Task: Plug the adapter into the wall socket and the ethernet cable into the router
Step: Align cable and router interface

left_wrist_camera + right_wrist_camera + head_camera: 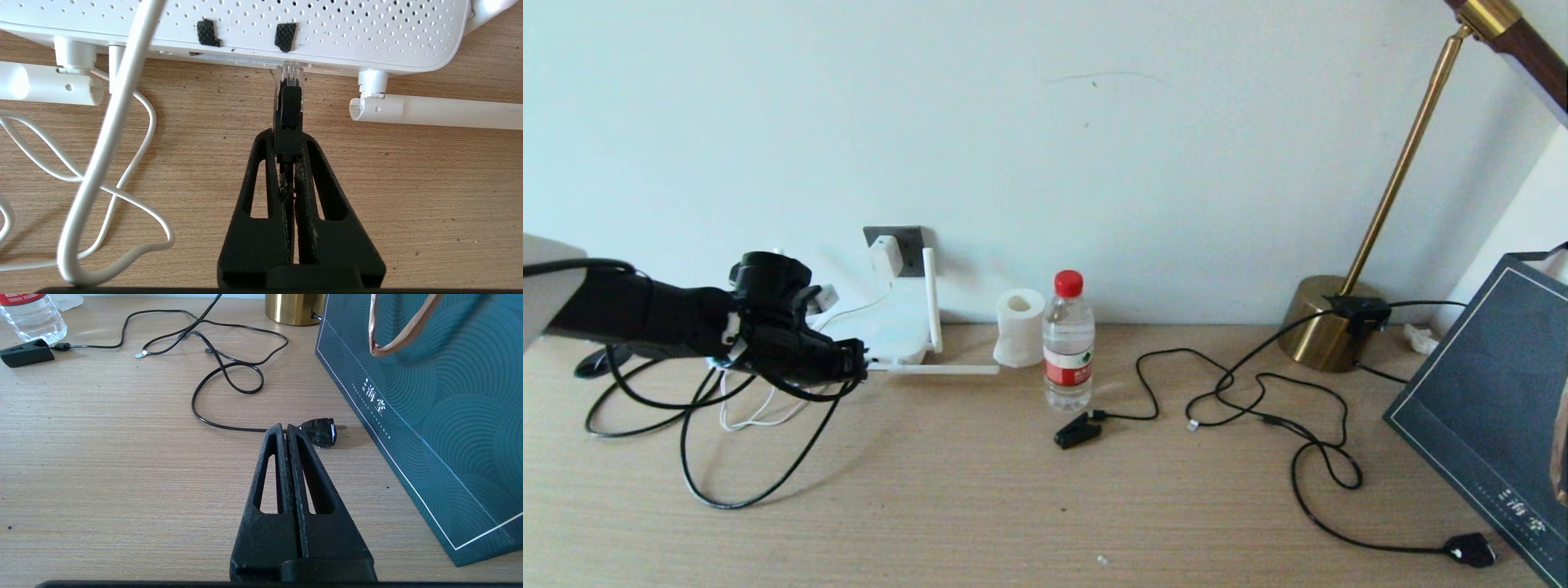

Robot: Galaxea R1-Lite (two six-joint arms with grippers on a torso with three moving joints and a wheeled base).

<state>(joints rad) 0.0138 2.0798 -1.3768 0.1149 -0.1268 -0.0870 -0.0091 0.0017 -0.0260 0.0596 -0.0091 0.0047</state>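
My left gripper is shut on the black boot of the ethernet cable. The cable's clear plug tip meets the front edge of the white router at a port; how deep it sits I cannot tell. In the head view the left gripper is right against the router, and the black cable loops on the table. The white adapter sits in the dark grey wall socket. My right gripper is shut and empty, low over the table.
A white cord curls beside the router, and an antenna lies flat. A tissue roll, water bottle and black clip plug sit mid-table. A brass lamp base, dark teal bag and black plug are on the right.
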